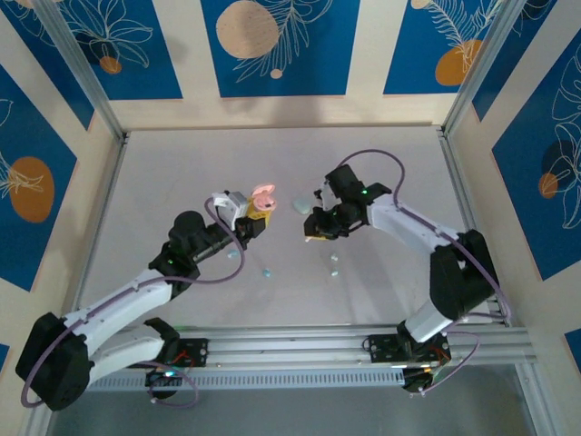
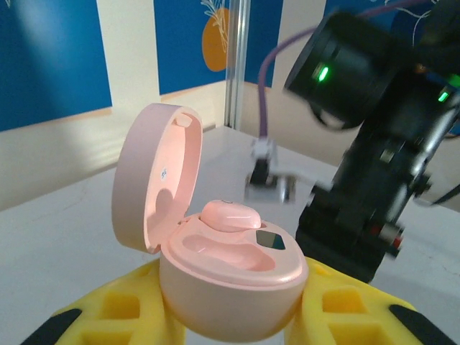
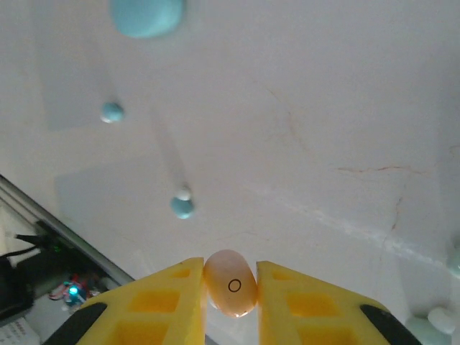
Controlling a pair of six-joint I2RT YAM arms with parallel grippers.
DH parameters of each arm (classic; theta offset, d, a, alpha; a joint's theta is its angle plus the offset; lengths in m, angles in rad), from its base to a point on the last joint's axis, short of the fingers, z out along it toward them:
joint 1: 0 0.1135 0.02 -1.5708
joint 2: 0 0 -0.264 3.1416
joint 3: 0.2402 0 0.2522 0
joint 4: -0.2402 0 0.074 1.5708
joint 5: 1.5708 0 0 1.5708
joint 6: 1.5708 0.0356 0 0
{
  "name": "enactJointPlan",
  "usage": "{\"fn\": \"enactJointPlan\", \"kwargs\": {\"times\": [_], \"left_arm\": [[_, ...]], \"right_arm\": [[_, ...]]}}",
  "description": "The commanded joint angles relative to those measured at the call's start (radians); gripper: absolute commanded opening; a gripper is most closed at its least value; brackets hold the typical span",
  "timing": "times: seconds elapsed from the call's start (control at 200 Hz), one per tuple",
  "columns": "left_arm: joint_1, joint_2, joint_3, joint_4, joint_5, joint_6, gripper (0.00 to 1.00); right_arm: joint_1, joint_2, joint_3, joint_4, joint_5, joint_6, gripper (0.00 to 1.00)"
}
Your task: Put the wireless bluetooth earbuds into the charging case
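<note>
Table (image 1: 381,173): left gripper (image 1: 258,214) clamped on open pink case (image 2: 230,280), lid up, one pink earbud (image 2: 230,215) seated inside. Right gripper (image 3: 230,284) pinching second pink earbud (image 3: 230,276) right between its yellow fingertips. Four blue earbuds (image 3: 182,207) loose on table nearby.

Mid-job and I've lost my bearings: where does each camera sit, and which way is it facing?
Top external: above and behind the bases, looking down on the table; both arms show, left gripper and right gripper near mid-table.
Left wrist: on the left arm, facing across the table; left fingers hold the open pink case, right arm beyond.
Right wrist: on the right arm, looking down at the table; right fingers pinch a pink earbud, blue case ahead.
Shared: top and left wrist both show the pink case.
</note>
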Motion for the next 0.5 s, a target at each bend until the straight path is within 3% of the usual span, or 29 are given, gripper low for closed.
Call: {"fn": "enactJointPlan", "kwargs": {"times": [0.0, 0.225, 0.495], "left_arm": [[0.002, 0.034, 0.004, 0.072, 0.038, -0.013, 0.27], [-0.02, 0.106, -0.001, 0.148, 0.058, 0.014, 0.26], [-0.052, 0.139, 0.02, 0.147, 0.047, 0.055, 0.26]], "right_arm": [[-0.009, -0.099, 0.059, -0.063, -0.017, 0.036, 0.24], [0.003, -0.219, 0.169, -0.074, -0.023, 0.079, 0.24], [0.096, -0.198, 0.271, -0.045, -0.014, 0.098, 0.24]]}}
